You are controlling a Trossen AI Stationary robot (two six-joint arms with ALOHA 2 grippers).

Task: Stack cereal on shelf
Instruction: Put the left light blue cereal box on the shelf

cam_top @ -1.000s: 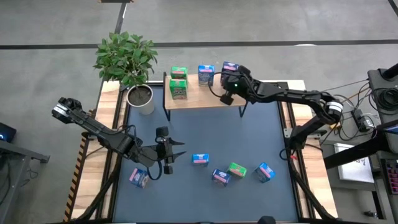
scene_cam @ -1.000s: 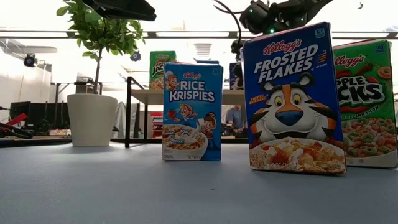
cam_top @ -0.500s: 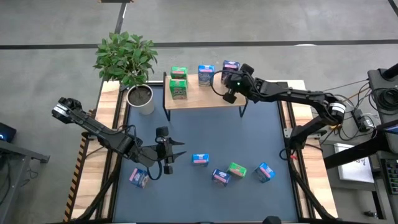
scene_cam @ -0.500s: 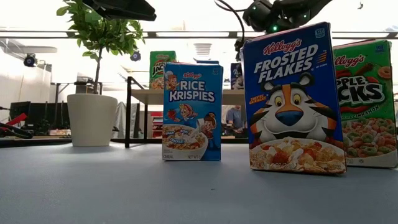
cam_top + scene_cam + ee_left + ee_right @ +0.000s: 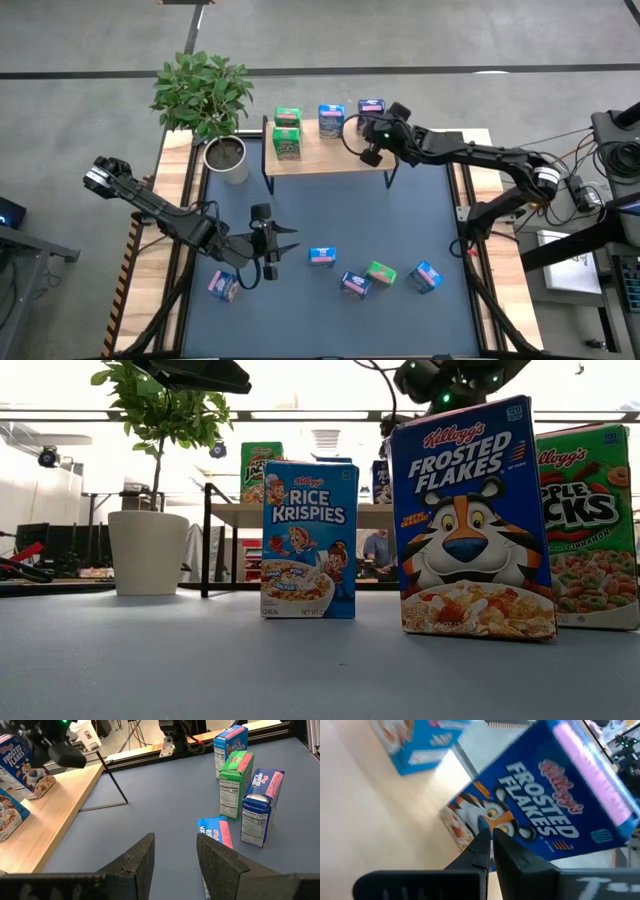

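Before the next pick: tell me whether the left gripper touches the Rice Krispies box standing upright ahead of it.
Apart. The high view shows bare tabletop between the left gripper and the Rice Krispies box.

Even overhead light, soft shadows

The low view is backlit by blown-out ceiling lights [image 5: 320, 415]; the right wrist view is smeared (motion blur), the rest sharp.

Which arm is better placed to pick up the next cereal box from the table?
Left. Its gripper hovers open beside the upright blue box; the right gripper is shut, over the shelf.
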